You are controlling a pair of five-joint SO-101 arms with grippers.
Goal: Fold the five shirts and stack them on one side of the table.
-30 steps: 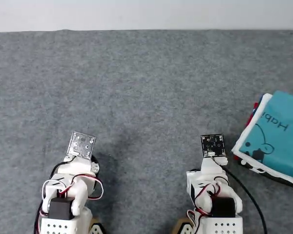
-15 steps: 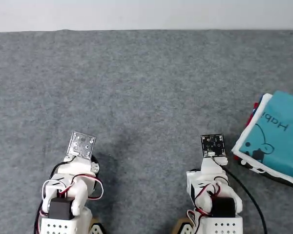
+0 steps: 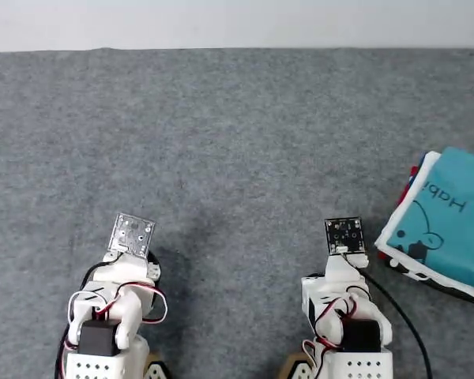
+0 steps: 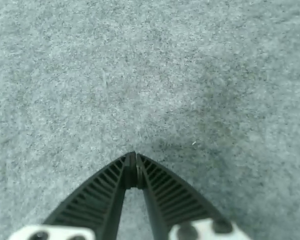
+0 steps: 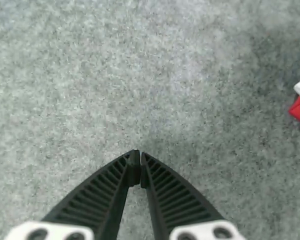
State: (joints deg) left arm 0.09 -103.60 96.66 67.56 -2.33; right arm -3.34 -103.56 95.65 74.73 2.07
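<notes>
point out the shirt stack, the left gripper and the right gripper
shirt stack (image 3: 454,241): high view, on its teal top layer.
left gripper (image 4: 135,159): left wrist view, between the tips of its shut jaws.
right gripper (image 5: 138,157): right wrist view, between the tips of its shut jaws.

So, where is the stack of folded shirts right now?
In the high view, the stack of shirts lies on the table at the right side, beside the right arm.

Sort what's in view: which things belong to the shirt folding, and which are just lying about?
Job:
stack of folded shirts, teal one on top
left gripper, shut
right gripper, shut

Lying about:
black cable
grey table cover
</notes>
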